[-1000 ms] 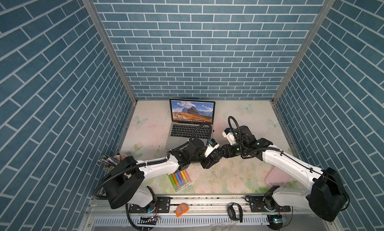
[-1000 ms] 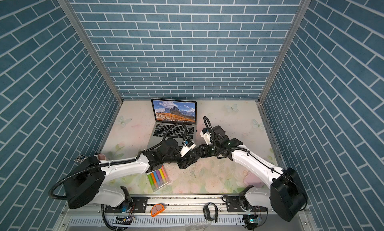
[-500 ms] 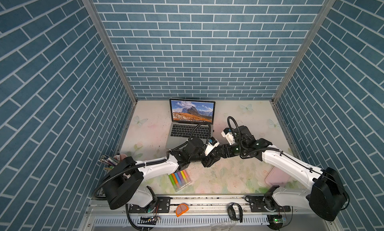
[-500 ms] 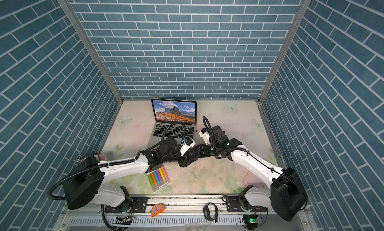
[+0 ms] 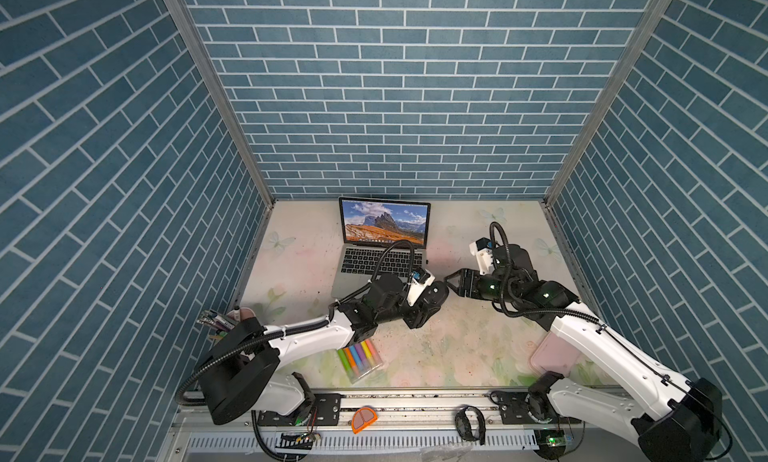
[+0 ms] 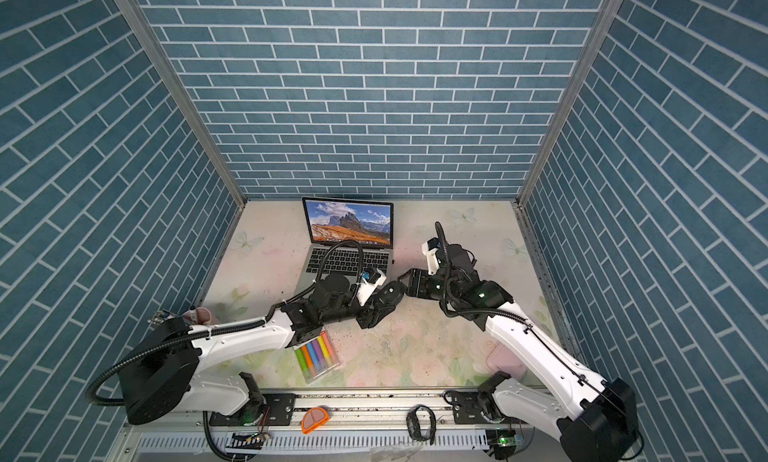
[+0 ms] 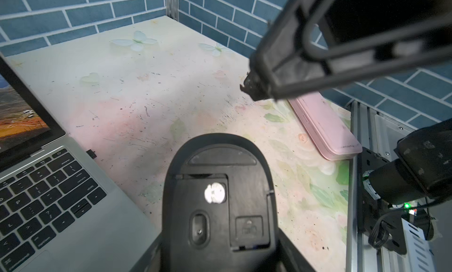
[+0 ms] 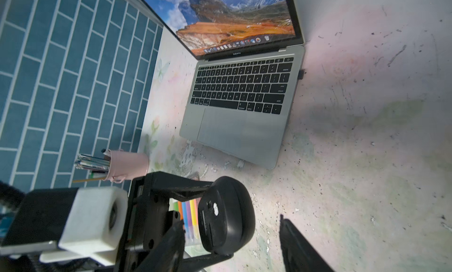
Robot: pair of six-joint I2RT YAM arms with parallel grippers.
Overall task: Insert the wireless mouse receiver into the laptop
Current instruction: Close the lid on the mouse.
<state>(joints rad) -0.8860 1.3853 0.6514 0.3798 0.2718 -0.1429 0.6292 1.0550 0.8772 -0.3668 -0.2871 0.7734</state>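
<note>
**You:** Where is the receiver now?

**Me:** Look at the right edge of the laptop (image 8: 241,136), level with the top corner of its keyboard. The small dark stub standing out from that side and touching it is an adapter, not the receiver. I judge the receiver still in the mouse, though you can't see it.

**You:** Then why is the mouse in the air?

**Me:** Your left gripper (image 5: 436,293) is clamped on the mouse (image 7: 217,197), one finger on each long side. It is held clear of the table, with the belly turned toward the wrist camera. I'd guess that is so the underside can be reached. I can't tell whether the storage bay there is empty. Your right gripper (image 5: 452,282) hovers just beside the mouse's front end, fingers apart, with nothing between them.

**You:** And the containers?

**Me:** There are three.
- The pink cup (image 8: 127,164) by the left wall holds pens and pencils.
- The clear pack (image 5: 359,358) near the left arm holds a row of coloured markers.
- The flat pink case (image 7: 322,126) under the right arm is closed, so you can't see what's inside.
</note>
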